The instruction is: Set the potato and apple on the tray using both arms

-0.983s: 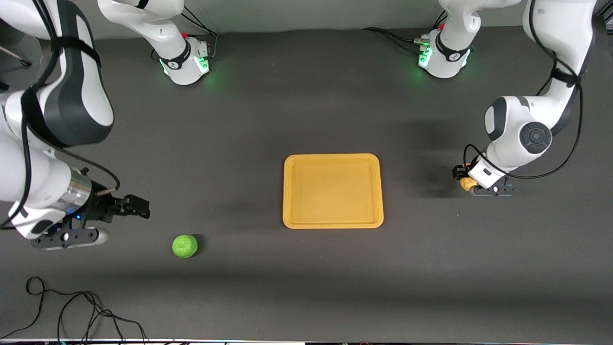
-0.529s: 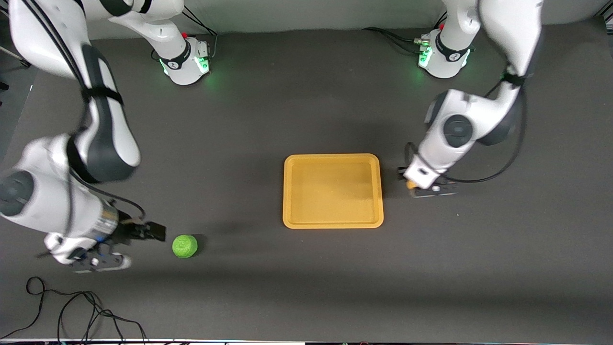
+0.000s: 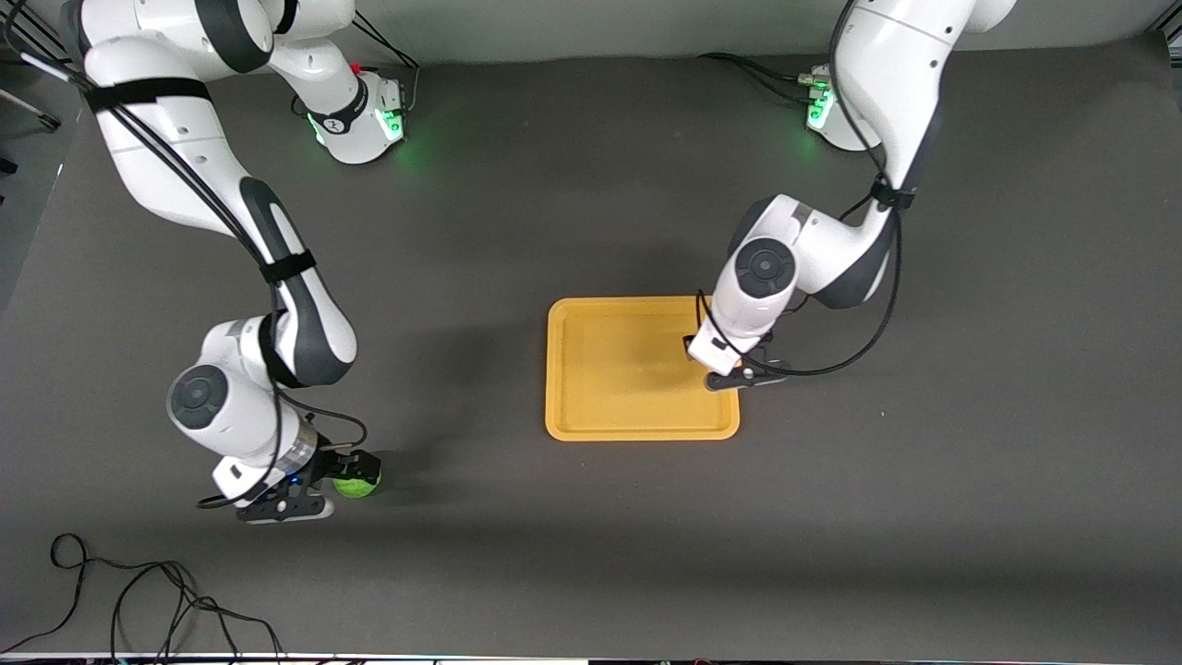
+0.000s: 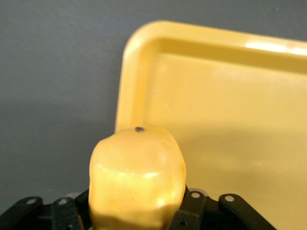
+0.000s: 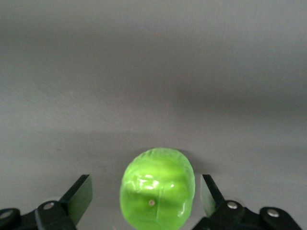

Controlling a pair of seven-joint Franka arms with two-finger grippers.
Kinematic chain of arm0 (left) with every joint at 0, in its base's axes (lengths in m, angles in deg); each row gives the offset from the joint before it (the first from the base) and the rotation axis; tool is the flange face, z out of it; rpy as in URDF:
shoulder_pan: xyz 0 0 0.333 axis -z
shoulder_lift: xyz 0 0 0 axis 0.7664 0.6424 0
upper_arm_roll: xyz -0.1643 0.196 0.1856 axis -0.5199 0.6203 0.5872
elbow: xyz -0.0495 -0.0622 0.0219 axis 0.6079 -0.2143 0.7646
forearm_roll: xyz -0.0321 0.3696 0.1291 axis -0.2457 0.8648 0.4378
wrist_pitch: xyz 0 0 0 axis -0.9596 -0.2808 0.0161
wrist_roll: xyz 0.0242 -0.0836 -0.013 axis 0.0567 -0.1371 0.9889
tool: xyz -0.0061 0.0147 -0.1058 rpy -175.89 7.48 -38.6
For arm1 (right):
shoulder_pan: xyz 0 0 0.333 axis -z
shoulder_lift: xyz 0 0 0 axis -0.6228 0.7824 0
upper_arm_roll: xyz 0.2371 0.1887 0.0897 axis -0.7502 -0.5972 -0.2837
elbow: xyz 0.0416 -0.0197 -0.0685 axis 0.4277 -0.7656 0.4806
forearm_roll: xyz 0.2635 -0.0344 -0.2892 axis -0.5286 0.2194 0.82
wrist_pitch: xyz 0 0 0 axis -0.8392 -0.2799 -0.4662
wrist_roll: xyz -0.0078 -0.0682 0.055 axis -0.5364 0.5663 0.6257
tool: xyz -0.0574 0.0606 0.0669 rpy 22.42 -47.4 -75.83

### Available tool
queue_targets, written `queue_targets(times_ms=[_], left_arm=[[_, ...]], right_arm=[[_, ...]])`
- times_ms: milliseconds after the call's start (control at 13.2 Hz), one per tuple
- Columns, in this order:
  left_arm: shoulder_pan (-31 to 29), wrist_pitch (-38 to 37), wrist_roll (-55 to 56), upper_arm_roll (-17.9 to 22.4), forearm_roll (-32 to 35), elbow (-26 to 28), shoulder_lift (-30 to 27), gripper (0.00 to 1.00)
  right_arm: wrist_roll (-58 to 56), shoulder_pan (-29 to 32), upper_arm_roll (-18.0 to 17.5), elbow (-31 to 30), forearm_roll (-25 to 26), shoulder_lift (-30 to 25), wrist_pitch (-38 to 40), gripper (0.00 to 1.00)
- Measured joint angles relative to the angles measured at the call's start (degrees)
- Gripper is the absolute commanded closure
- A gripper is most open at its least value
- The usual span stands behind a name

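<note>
Two claws: left (image 4: 136, 223) grips lumpy potato (image 4: 137, 179); right (image 5: 146, 196) straddles apple (image 5: 158, 189).

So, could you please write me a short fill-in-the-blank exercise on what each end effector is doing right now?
1. The left end effector is shut on the ____.
2. That end effector hangs over the edge of the yellow-orange ____.
3. The right end effector is open, with the green ____ between its fingers.
4. The green fruit lies on the ____, nearer to the front camera than the yellow-orange container.

Missing words: potato; tray; apple; table.
</note>
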Motion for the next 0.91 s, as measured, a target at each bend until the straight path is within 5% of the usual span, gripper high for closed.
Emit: queue_targets(times_ms=[151,303,378,529,908], left_arm=[[0.3,0.8,0.1,0.1,0.4,-0.1,1.8,0.82],[0.3,2.0,0.1,0.2,0.8,-0.3,3.4,0.56],[0.4,2.2,0.1,0.2,0.9,-0.4,3.9,0.47],[0.9,2.4,0.1,0.2,0.9,-0.4,4.0,0.30],[1.4,2.4,0.1,0.4,1.0,-1.1,4.0,0.23]], right_arm=[[0.0,0.0,0.0,-2.1,0.0,1.0,-3.7,0.00],[0.0,0.1,0.0,-3.1,0.0,1.7,-5.4,0.44],[0.0,0.1,0.1,-3.1,0.0,1.7,-5.5,0.50],[0.0,0.1,0.2,-2.9,0.0,1.4,-5.5,0.50],[0.0,-0.1,0.3,1.0,0.0,-7.7,9.8,0.50]])
